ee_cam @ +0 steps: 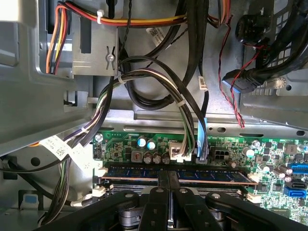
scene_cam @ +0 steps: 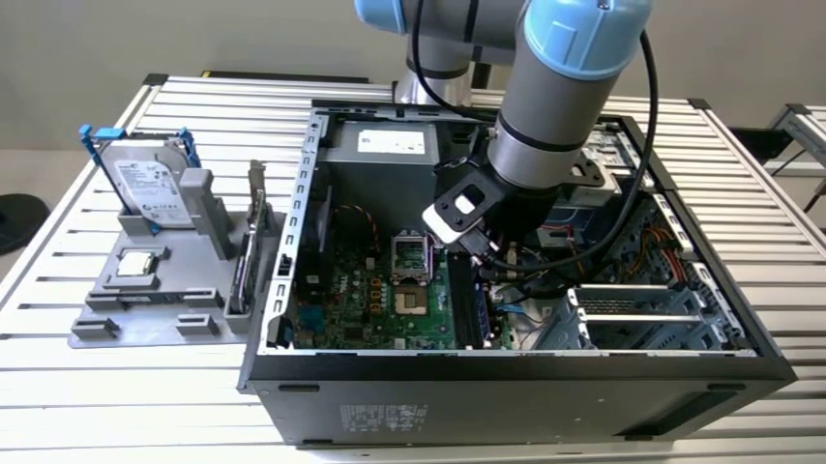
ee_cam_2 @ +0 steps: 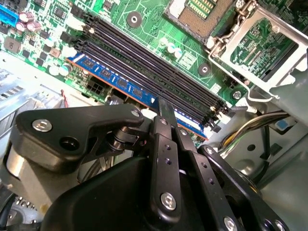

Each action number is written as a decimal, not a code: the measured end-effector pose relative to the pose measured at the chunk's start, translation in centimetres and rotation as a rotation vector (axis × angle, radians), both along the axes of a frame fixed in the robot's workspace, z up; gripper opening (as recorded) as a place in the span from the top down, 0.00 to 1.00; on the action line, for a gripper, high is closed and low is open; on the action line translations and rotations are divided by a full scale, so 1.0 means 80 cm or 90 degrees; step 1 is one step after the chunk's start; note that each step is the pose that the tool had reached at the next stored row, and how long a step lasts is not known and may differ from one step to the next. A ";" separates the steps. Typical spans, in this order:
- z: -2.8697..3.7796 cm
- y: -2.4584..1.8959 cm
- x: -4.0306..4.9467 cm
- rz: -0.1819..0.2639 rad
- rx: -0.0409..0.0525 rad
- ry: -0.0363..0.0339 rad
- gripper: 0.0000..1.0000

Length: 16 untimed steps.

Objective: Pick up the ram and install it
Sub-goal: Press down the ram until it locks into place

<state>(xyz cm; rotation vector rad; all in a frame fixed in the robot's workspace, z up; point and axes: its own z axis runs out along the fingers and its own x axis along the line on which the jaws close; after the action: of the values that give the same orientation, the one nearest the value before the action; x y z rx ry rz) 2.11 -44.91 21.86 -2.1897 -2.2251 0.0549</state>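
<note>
The robot arm (scene_cam: 548,106) is grey with light blue caps at its joints. It leans down from the top of the exterior view, and its black wrist points low. The gripper (ee_cam_2: 166,111) is black too. In both wrist views its two fingers (ee_cam: 164,179) stand side by side, pressed close together, with their tips pointing down.

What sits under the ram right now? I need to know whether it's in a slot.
The ram stands edge-down in a motherboard slot, gripped by the pincer. The contacts beneath are hidden by the stick.
</note>
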 end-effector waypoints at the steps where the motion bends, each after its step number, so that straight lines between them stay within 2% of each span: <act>1: 0.0000 0.0000 0.000 0.000 0.0000 0.0000 1.00; 13: -0.0004 0.0000 0.000 0.000 0.0001 0.0000 1.00; 16: -0.0006 -0.0001 0.000 0.000 0.0017 0.0000 1.00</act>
<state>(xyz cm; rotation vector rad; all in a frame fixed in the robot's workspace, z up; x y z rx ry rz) 2.11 -44.92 21.81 -2.1885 -2.2238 0.0521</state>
